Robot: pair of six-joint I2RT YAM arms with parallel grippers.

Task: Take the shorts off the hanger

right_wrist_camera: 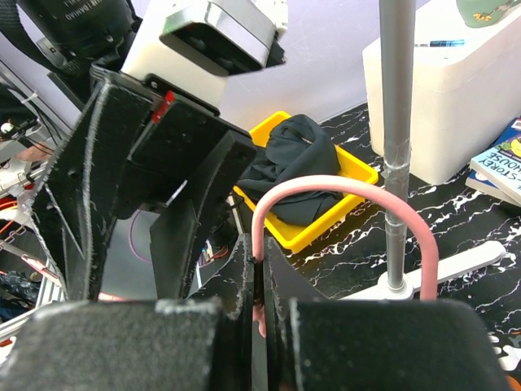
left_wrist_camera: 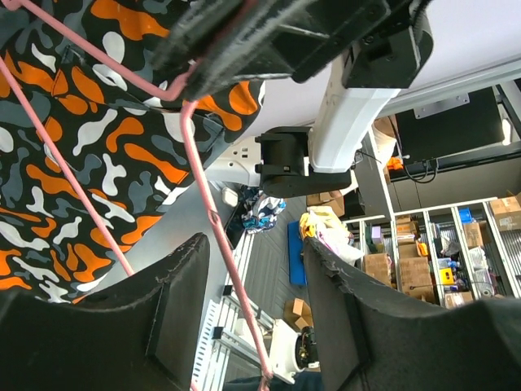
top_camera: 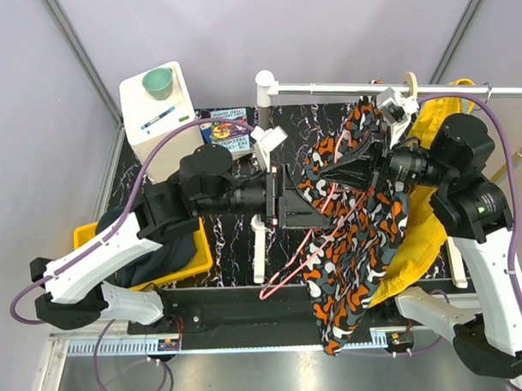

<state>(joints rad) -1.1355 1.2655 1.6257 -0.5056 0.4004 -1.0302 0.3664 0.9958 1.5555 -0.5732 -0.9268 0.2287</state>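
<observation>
The shorts (top_camera: 353, 244), orange, grey and white camouflage, hang on a pink wire hanger (top_camera: 285, 276) in the middle of the top view. My right gripper (top_camera: 326, 178) is shut on the hanger's hook (right_wrist_camera: 342, 189), pinching the wire between its fingertips (right_wrist_camera: 262, 273). From the left, my left gripper (top_camera: 306, 198) reaches in and stands open. A pink hanger wire (left_wrist_camera: 218, 236) runs through the gap between its fingers (left_wrist_camera: 183, 301) without touching either pad. The shorts (left_wrist_camera: 89, 138) fill the upper left of the left wrist view.
A yellow bin (top_camera: 199, 253) holding dark clothing sits at the left. A white box (top_camera: 168, 121) with a green cup (top_camera: 158, 81) and a book (top_camera: 227, 132) stand behind. The metal rack rod (top_camera: 343, 89) crosses the back, with yellow cloth (top_camera: 421, 228) behind the shorts.
</observation>
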